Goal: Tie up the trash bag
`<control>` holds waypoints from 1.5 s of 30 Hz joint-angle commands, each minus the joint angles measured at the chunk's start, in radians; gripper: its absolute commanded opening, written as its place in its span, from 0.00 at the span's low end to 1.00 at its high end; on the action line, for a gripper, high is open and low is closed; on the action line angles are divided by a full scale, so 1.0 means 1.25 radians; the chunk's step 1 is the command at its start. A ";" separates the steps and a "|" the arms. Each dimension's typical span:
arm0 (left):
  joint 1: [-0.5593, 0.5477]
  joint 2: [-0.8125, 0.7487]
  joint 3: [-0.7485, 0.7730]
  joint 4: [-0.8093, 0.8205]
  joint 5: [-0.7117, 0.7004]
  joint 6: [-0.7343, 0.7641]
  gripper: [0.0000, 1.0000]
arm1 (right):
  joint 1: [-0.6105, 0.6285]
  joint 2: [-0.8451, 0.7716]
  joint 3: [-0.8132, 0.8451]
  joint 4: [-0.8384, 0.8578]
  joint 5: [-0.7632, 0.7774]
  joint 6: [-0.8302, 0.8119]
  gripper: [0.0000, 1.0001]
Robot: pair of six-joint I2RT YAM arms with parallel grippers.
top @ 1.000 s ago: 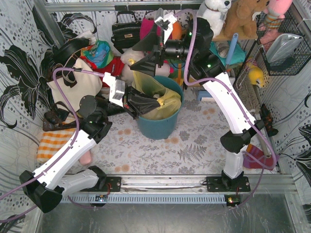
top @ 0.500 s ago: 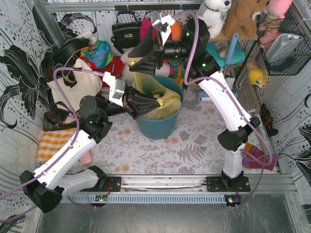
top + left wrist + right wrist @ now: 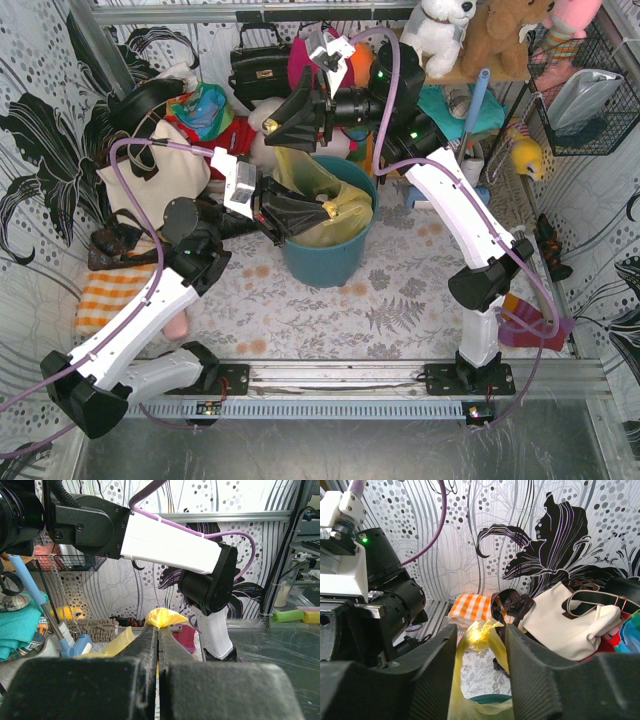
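Yellow plastic of the trash bag (image 3: 345, 228) is seen lining the teal bin (image 3: 330, 262), which stands near the middle of the desk (image 3: 420, 300), and the bag's two ear flaps are raised above the bin's rim. The front flap (image 3: 162, 616) is pinched by the left claw (image 3: 326, 212): in the left wrist view its jaws are pressed together with only a crumpled tip of yellow showing past them. The rear flap (image 3: 477, 635) rises between the jaws of the right claw (image 3: 274, 128), but in the right wrist view those jaws stand clearly apart on either side of the plastic, so it is judged that this flap is bracketed and not gripped. No crossing of the flaps, no loop and no knot can be found in any view, and the mouth of the bag is spread wide inside the bin. The task is therefore judged to be at an early stage: one handle is secured and the second is lined up for a grasp. What is left, by this reading, is nearly all of the work: the second flap is to be clamped, the two flaps are to be brought together and crossed over the opening, one is to be passed under the other, and the knot is to be pulled tight
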 commanded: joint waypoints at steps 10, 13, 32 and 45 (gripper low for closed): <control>0.002 0.021 0.026 0.084 -0.024 -0.008 0.00 | 0.003 -0.023 0.043 0.006 0.106 0.011 0.00; 0.002 0.050 0.073 0.083 -0.028 0.008 0.00 | 0.003 -0.031 0.047 0.000 0.154 0.030 0.00; 0.002 0.084 0.114 0.039 -0.223 0.135 0.00 | 0.003 -0.217 -0.152 -0.077 0.466 0.091 0.00; 0.002 0.083 0.081 0.023 -0.157 0.120 0.00 | 0.003 -0.257 -0.204 -0.051 0.362 0.079 0.41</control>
